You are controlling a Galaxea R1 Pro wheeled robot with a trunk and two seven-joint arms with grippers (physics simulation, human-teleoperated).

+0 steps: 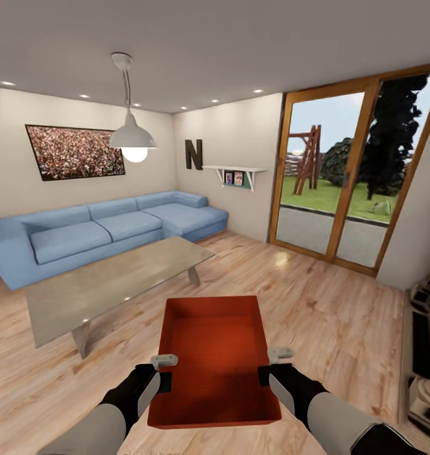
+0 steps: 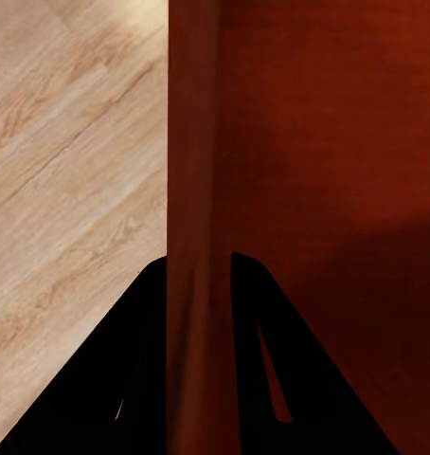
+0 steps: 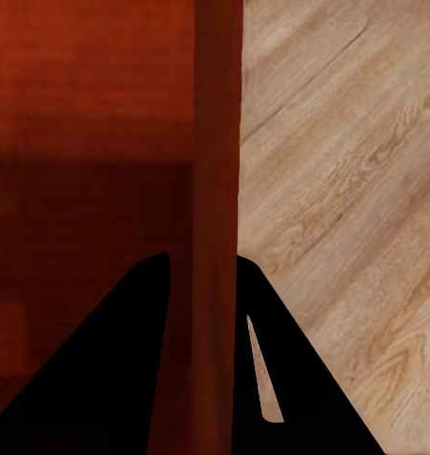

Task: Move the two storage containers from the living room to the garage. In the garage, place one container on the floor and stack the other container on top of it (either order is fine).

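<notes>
storage container [image 1: 216, 354] | long axis running away from robot | left gripper [image 1: 165, 371], right gripper [image 1: 273, 365] each clamping a side wall, equally near

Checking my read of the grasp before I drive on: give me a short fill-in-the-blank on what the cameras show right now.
1. The storage container is held by ____ grippers, one on each long wall.
2. In the left wrist view, the left gripper has one finger inside the container and one ____ its wall.
3. The floor under the container is light ____ plank.
4. The sofa behind the coffee table is ____ in colour.

Missing words: both; outside; wood; blue
</notes>
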